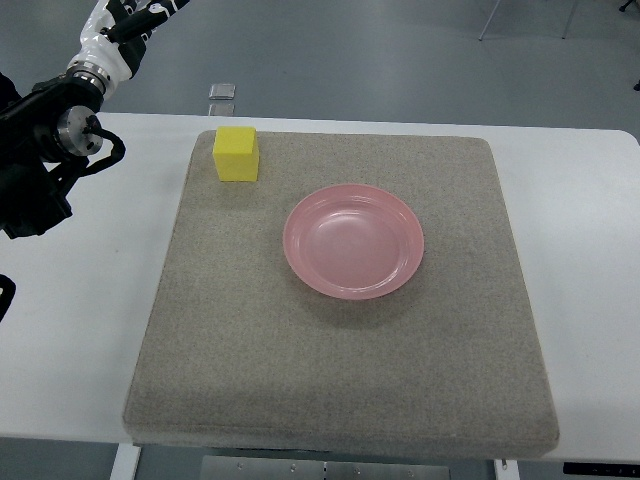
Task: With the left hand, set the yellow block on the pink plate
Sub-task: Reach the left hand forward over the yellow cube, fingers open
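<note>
The yellow block [236, 154] sits upright at the far-left corner of the grey mat [340, 400], well apart from the pink plate [353, 241], which is empty. The left hand [35, 170] is at the left edge, over the white table [590, 250]; its finger state cannot be determined. The block looks light and possibly soft, like foam. Grip 2 opposite flat side faces with moderate pressure.

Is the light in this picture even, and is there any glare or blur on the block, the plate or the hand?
Top view: soft, even light; the yellow block is sharp with almost no shadow; the pink plate shows a pale sheen inside, no hard glare; the left hand at the edge is white and black, its details hard to read.
</note>
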`<state>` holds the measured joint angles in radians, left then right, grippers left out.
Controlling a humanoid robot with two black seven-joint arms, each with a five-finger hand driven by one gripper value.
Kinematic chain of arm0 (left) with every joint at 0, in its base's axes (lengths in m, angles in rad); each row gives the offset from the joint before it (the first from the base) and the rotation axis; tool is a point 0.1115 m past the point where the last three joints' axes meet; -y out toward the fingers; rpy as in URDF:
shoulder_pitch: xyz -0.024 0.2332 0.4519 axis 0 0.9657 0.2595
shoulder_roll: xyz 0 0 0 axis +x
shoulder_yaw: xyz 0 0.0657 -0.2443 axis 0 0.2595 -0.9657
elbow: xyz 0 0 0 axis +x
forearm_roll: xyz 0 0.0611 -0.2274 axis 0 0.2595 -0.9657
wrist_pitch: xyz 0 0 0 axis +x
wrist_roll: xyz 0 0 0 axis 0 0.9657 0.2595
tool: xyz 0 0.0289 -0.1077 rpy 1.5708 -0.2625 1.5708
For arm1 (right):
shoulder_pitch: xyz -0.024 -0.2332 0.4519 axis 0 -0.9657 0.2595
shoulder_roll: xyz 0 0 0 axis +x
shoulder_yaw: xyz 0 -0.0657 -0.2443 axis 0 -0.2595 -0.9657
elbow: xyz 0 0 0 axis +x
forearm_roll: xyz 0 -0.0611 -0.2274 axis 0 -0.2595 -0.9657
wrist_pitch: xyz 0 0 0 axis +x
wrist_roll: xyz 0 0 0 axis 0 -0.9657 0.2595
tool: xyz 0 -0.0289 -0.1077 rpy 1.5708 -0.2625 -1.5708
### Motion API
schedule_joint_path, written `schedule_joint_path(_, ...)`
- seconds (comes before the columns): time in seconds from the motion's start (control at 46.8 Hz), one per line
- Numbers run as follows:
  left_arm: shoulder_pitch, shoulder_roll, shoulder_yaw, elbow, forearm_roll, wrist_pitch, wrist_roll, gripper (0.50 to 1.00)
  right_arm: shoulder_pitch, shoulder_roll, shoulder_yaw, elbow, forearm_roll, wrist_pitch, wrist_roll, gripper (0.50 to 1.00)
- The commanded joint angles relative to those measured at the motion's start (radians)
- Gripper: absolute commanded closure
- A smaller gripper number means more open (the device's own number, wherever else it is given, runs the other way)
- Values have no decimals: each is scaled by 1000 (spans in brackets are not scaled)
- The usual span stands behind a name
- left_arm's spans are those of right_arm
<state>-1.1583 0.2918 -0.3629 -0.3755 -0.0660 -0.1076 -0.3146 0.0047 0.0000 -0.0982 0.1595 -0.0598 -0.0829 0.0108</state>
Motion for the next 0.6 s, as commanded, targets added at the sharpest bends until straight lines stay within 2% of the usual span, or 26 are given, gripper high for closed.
schedule_joint_path(0.0, -17, 4, 119, 0, 2, -6, 0, 508, 0, 0, 0, 0, 0, 0, 0, 576)
schedule_joint_path(0.149, -58, 1, 294, -2, 3, -21, 0, 508, 0, 0, 2, 0, 0, -1, 0, 576)
schedule_joint_path(0.299, -78, 1, 361, -23, 57, -24, 0, 508, 0, 0, 0, 0, 0, 0, 0, 576)
schedule_joint_path(0.576, -78, 4, 377, -45, 471, -46, 0, 508, 0, 0, 0, 0, 0, 0, 0, 576)
